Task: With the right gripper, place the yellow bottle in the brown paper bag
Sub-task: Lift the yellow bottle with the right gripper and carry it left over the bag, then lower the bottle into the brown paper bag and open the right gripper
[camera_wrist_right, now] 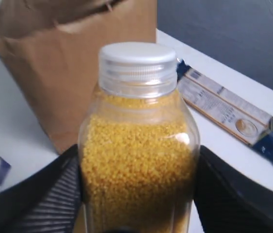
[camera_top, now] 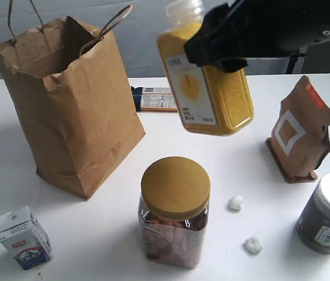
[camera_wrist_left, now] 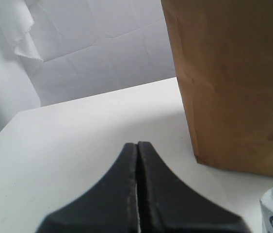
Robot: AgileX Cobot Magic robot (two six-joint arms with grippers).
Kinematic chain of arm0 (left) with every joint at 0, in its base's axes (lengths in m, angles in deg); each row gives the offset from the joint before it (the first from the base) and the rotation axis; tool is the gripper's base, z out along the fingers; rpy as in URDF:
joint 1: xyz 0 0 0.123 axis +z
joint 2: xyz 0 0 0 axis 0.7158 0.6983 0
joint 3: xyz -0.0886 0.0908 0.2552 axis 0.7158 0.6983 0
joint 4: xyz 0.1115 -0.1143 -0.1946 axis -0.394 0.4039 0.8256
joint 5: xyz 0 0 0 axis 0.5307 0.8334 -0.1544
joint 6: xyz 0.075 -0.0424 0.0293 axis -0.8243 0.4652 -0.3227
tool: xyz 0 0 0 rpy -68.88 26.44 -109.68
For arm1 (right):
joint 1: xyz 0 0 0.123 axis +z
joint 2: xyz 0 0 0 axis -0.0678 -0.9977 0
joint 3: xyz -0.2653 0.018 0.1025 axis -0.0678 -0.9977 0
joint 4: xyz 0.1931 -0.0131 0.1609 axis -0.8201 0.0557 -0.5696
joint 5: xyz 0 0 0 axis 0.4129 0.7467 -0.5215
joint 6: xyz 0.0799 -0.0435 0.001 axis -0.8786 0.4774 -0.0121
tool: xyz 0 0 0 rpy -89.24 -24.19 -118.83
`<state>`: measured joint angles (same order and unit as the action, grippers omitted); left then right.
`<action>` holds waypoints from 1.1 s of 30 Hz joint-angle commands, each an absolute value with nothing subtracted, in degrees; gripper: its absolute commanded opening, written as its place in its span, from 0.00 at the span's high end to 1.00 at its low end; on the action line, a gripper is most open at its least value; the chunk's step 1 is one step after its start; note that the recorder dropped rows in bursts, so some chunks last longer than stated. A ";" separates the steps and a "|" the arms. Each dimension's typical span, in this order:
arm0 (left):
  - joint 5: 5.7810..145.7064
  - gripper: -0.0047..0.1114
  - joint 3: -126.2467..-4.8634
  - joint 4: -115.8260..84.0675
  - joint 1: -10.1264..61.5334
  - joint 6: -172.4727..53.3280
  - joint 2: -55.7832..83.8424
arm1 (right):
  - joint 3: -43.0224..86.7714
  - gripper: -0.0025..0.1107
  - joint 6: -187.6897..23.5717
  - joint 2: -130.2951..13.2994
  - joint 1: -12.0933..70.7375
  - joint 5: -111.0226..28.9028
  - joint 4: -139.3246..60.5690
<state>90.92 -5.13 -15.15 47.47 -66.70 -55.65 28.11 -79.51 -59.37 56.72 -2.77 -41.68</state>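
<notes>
The yellow bottle (camera_top: pixel 207 82) hangs in the air, tilted, right of the brown paper bag (camera_top: pixel 71 105), with my right gripper (camera_top: pixel 223 44) shut on its upper body. In the right wrist view the bottle (camera_wrist_right: pixel 138 145) fills the middle, white cap toward the bag (camera_wrist_right: pixel 68 63), a finger (camera_wrist_right: pixel 54 194) pressed on each side. The bag stands upright with its mouth open and handles raised. My left gripper (camera_wrist_left: pixel 137 150) is shut on nothing, well above the table beside the bag's wall (camera_wrist_left: pixel 233 82); it does not show in the exterior view.
A jar with a mustard lid (camera_top: pixel 175 211) stands at front centre. A brown pouch (camera_top: pixel 300 129) and a dark white-lidded jar (camera_top: pixel 329 213) are at right. A small carton (camera_top: pixel 24 237) sits front left, a flat blue packet (camera_top: pixel 153 98) behind the bag, and two white lumps (camera_top: pixel 244 225) lie near the jar.
</notes>
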 commanded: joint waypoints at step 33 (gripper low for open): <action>90.60 0.96 -4.86 -15.15 47.48 -66.29 -55.78 | 63.12 0.98 -78.38 -103.12 65.68 -45.29 -44.71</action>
